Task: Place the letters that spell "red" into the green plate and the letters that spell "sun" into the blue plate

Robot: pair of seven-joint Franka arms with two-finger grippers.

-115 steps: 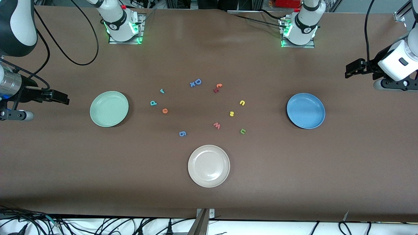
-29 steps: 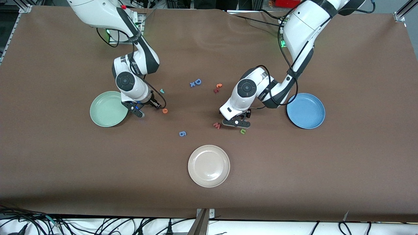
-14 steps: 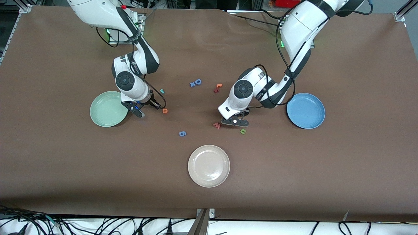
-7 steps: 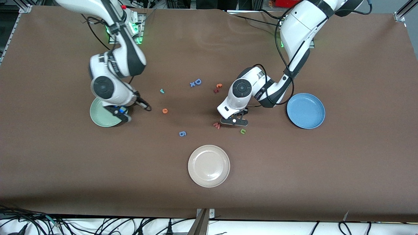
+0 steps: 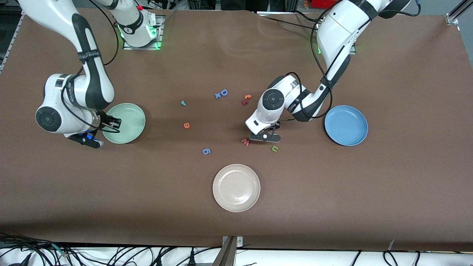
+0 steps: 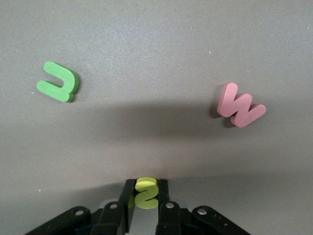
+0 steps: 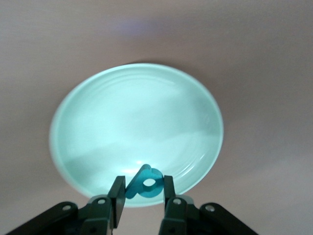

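Moved since before: right arm swung off the letter cluster out to the green plate, and the teal d that sat by the orange e is gone from the counter, now in its gripper. Left arm came down to the letters, just clamped down.
Green plate [image 5: 129, 127]: toward the right arm's end of the counter, nothing in it yet.
Blue plate [image 5: 346, 125]: toward the left arm's end, also nothing in it.
Right gripper [image 7: 142, 192]: hovering over the green plate, clenched on the teal d [image 7: 145, 182].
Left gripper [image 6: 145, 195]: down at the counter between the pinkish w [image 5: 245, 142] and the green n [image 5: 274, 148], squeezed onto the yellow s [image 6: 145, 191].
Still loose: teal r [image 5: 183, 103], orange e [image 5: 186, 125] and green n; yellow u is hidden under the left arm, I think.
Which way it points: d hangs tilted, long axis slanting across the jaws, ring end showing between them. The s stands with its long axis running along the fingers.
What could go wrong: d is still well above the plate, so dropping it now could bounce it off the rim onto the counter. The s is tiny and only pinched by its sides, so it could twist out on the lift, or the fingers could nudge the w.
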